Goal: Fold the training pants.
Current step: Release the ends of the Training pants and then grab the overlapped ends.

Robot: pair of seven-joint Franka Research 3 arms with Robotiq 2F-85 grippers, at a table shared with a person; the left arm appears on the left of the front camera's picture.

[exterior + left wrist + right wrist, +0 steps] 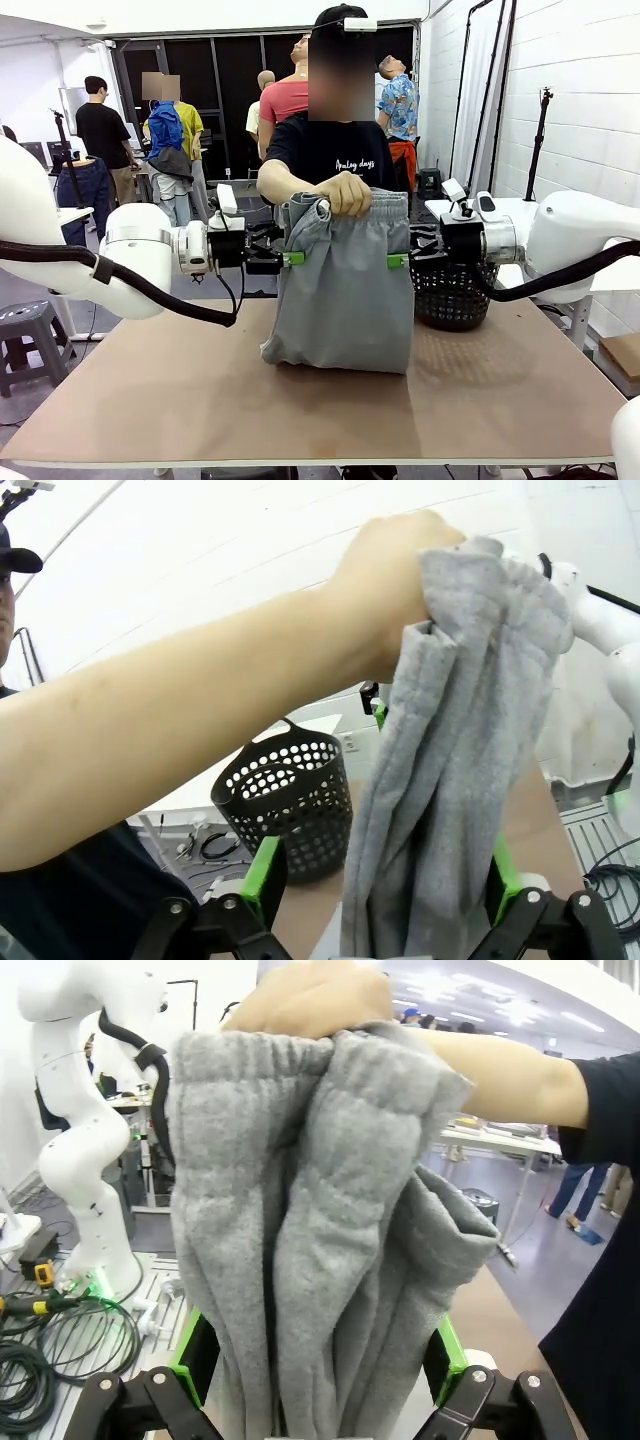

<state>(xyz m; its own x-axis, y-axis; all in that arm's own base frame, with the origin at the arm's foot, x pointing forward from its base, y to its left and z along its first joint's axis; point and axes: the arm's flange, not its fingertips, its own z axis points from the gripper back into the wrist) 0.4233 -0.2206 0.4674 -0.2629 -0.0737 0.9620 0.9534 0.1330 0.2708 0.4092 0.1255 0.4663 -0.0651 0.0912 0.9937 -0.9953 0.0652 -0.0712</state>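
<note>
The training pants (345,290) are light grey and hang bunched from a person's hand (345,192), which grips the gathered waistband; their lower end rests on the table. My left gripper (288,258) stands open at the pants' left edge. My right gripper (400,261) stands open at their right edge. In the left wrist view the pants (440,780) hang between the green-padded fingers (265,875) of my left gripper (385,895), with a gap on one side. The pants (310,1240) fill the space between the fingers (447,1355) of my right gripper (320,1360).
A black mesh basket (455,295) stands on the brown table (200,400) just behind my right gripper, also seen as the basket (290,800) beyond the pants. The person stands at the far edge. Other people stand farther back.
</note>
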